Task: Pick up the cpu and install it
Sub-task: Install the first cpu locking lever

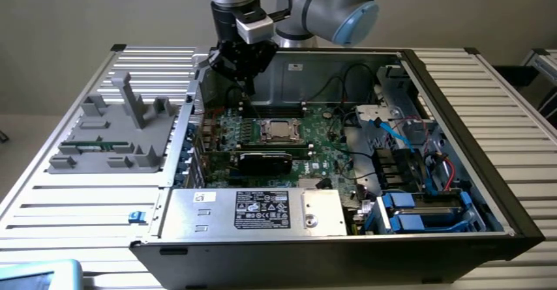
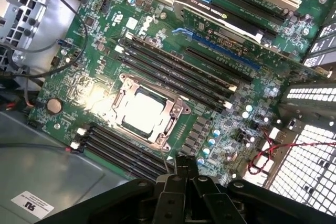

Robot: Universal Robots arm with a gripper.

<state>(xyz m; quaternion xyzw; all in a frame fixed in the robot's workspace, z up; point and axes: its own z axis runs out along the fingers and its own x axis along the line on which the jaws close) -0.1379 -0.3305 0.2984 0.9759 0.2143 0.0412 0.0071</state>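
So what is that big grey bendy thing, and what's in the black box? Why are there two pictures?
The grey bendy thing is a robot arm. One picture comes from a camera standing off to the side. The other comes from a camera on the arm's wrist, looking at the work.

The black metal box is an opened computer on a silver slatted table. Inside is a green circuit board. The shiny silver square chip lies in its metal-framed socket on that board.

At the arm's tip is a black gripper. Its jaws look pressed together with nothing between them, and it hangs above the board near the chip.

On the exterior view's left sits a grey plastic holder tray.
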